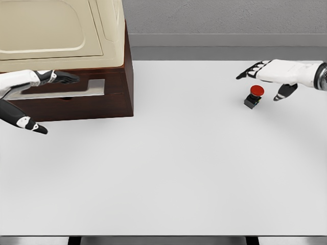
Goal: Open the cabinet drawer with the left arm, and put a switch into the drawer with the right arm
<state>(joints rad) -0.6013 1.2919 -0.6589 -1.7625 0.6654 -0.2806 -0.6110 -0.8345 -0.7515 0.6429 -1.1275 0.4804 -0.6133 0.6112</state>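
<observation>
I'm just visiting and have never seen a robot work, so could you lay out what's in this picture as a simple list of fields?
surface: white table
cabinet: dark wooden cabinet at the far left, cream-coloured top
drawer: front with a grey handle; looks closed
left hand: left hand at the handle, fingers extended, not clearly gripping
switch: small black switch with a red button, standing on the table at the right
right hand: right hand open, just above and beside the switch, not holding it

Bare white counter (173, 168) is lying open between the dark wooden cabinet (115, 97) blocking the far left and the small red-capped black switch (254, 96) sitting far right.
</observation>
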